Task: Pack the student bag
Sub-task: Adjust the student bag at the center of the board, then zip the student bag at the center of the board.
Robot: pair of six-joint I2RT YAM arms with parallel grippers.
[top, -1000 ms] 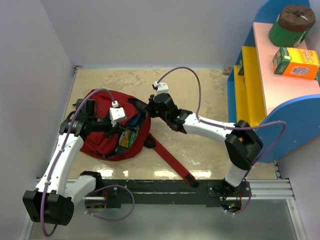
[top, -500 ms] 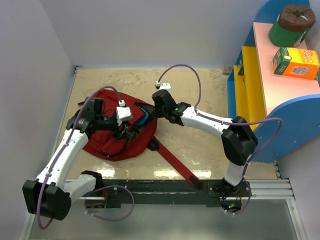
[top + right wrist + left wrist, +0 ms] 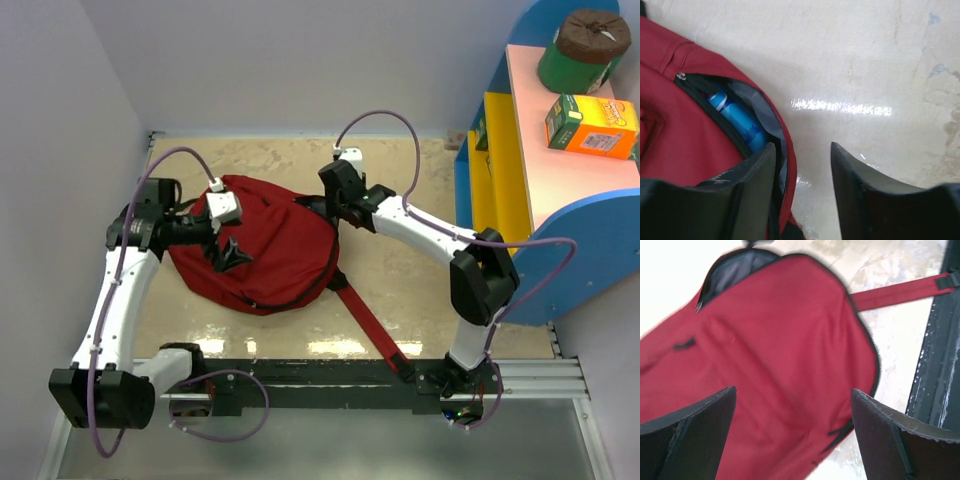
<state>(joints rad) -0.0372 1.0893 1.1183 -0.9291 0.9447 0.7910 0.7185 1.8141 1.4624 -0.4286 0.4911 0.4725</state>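
Student bag [image 3: 270, 250] is lying flat on the table [image 3: 400, 180], its mouth gaping by my right gripper [image 3: 802, 147], with a blue item [image 3: 740, 122] showing inside. Both sets of jaws are standing apart, holding nothing. My left gripper [image 3: 792, 395] is hovering over the red panel. Likely zipping next: I'm planning to pin the fabric with the left and drag the zipper [image 3: 771, 112] slowly with the right.
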